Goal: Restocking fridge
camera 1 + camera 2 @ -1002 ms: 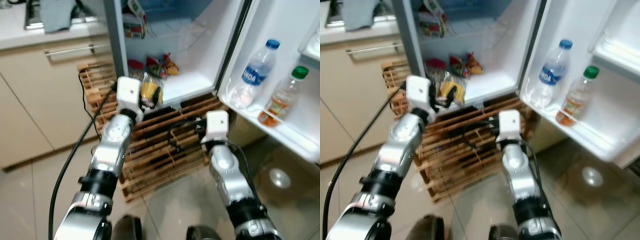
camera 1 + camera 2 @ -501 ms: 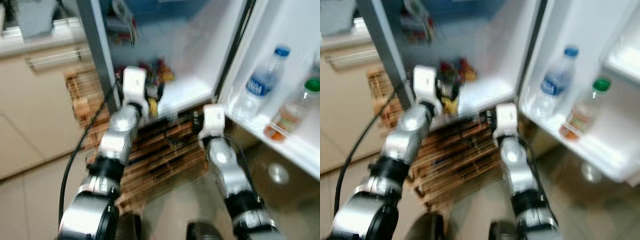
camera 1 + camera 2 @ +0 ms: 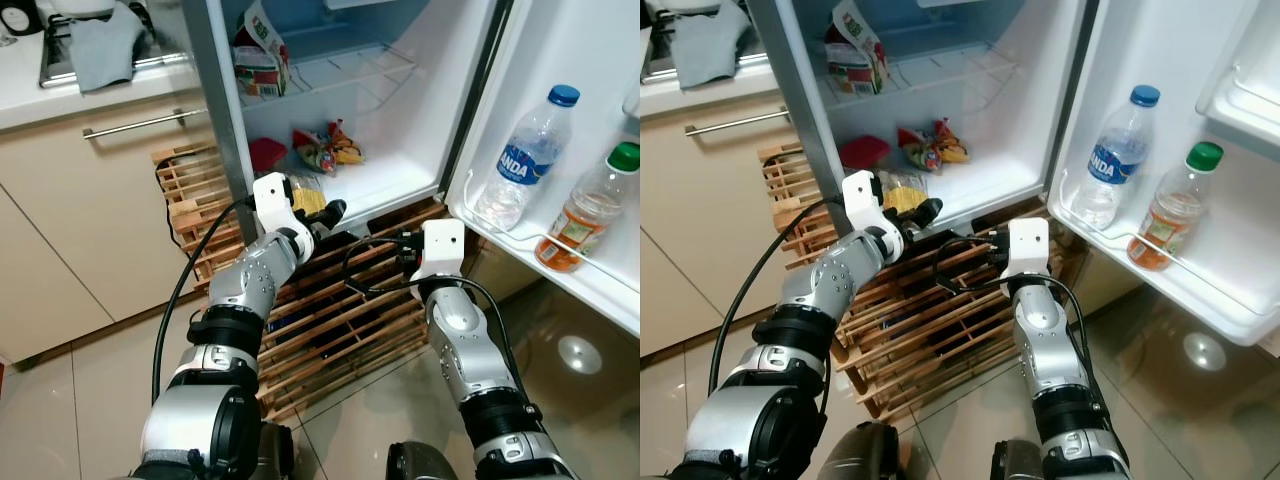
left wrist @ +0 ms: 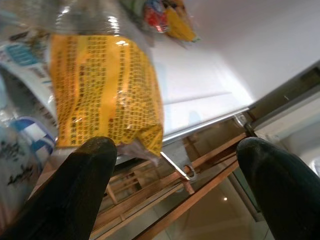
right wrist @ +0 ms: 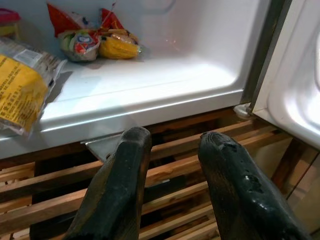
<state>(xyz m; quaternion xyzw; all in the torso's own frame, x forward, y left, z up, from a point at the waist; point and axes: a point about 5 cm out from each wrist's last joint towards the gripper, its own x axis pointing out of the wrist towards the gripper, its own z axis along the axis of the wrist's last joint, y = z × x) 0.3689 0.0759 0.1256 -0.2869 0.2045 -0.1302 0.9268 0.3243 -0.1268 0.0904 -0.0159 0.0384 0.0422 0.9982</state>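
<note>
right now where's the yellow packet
The yellow packet lies at the front edge of the fridge's bottom shelf, on the robot's left, just ahead of the open left gripper.

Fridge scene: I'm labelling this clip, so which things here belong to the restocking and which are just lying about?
Part of the job:
- yellow packet, on the fridge floor
- left gripper, open just in front of it
- snack bags
- carton
- water bottle, juice bottle in the door

Lying about:
- wooden crate
- grey cloth
- right gripper, idle

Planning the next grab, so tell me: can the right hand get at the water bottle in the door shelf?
Probably yes. The right hand hangs low by the wooden rack, and nothing stands between it and the water bottle.
</note>
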